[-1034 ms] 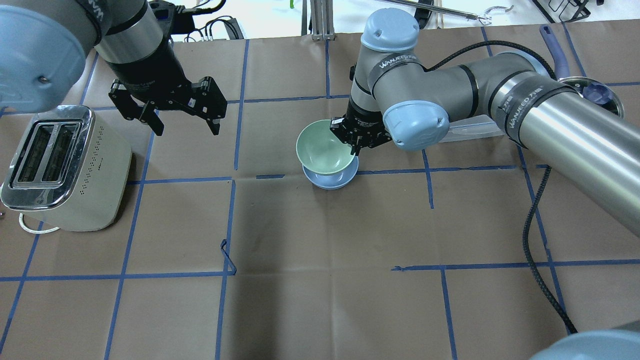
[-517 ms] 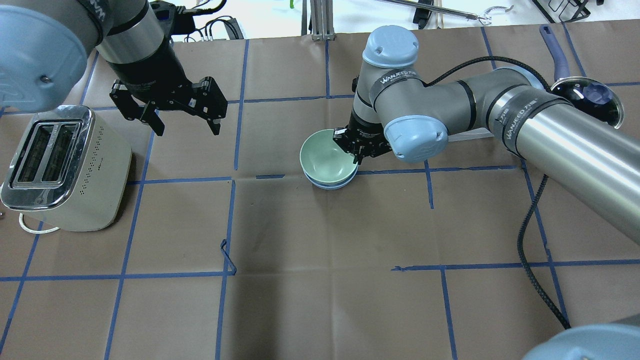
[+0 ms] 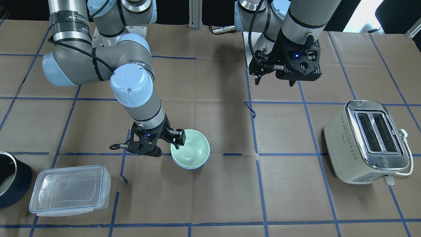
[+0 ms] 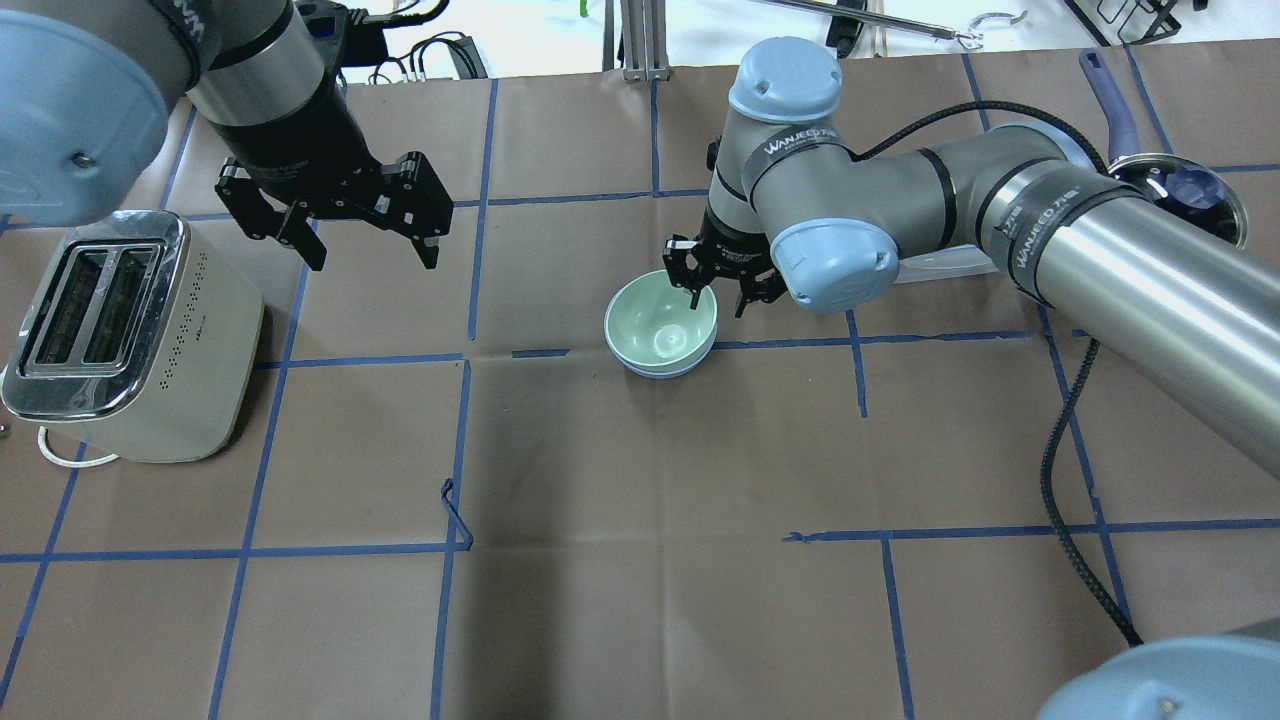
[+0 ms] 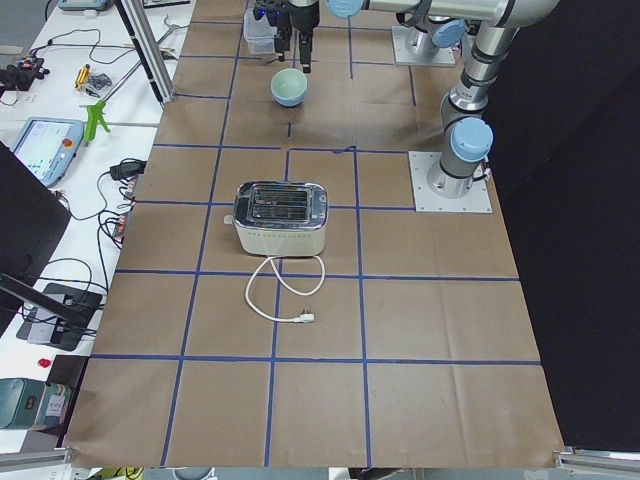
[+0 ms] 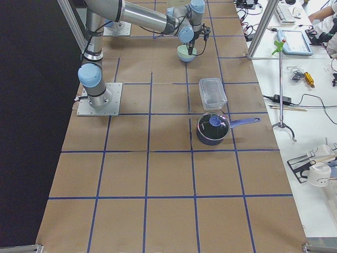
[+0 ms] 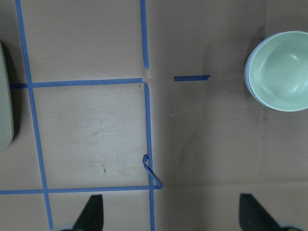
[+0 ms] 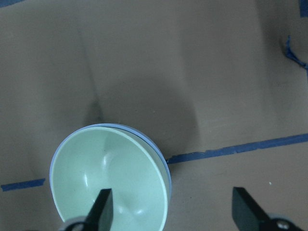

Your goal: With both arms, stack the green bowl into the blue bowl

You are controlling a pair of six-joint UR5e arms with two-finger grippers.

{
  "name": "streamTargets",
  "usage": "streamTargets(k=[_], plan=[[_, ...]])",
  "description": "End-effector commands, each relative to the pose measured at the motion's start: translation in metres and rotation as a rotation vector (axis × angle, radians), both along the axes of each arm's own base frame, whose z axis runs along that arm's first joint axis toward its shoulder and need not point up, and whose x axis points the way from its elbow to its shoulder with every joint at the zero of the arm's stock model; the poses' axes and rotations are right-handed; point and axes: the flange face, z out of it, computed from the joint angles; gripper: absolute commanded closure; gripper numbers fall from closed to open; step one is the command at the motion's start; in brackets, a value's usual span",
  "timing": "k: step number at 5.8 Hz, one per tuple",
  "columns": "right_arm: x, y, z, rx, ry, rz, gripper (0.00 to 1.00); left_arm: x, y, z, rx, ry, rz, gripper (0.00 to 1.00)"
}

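A cream toaster stands at the far left of the brown paper surface, which is marked off by blue tape lines. Just beside the toaster, further back, the left claw hangs above the surface with its fingers spread wide and nothing between them.

Near the middle, the green bowl sits upright inside the blue bowl, of which only a thin rim shows around the green one. The right claw is at the bowls' right edge, its fingers apart and gripping nothing. One finger is over the inside of the green bowl and the other is outside the rim.

Further right a clear lidded box lies on the surface, and beyond it stands a dark pot with a blue handle.
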Motion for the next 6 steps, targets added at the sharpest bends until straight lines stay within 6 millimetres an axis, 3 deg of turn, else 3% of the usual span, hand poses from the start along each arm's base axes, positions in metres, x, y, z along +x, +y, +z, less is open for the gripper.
streamTargets(k=[1, 3, 4, 6], plan=[[-0.035, 0.004, 0.073, 0.067, 0.011, 0.003, 0.00, 0.000, 0.000, -0.001, 0.001, 0.001, 0.000, 0.01], [-0.107, 0.044, 0.138, 0.097, 0.078, 0.115, 0.00, 0.000, 0.000, -0.001, 0.003, 0.001, 0.000, 0.01], [-0.129, 0.067, 0.162, 0.122, 0.076, 0.133, 0.00, 0.000, 0.000, -0.001, 0.001, 0.001, 0.000, 0.01], [-0.128, 0.083, 0.174, 0.110, 0.078, 0.132, 0.00, 0.000, 0.000, -0.001, 0.003, 0.002, 0.000, 0.01]])
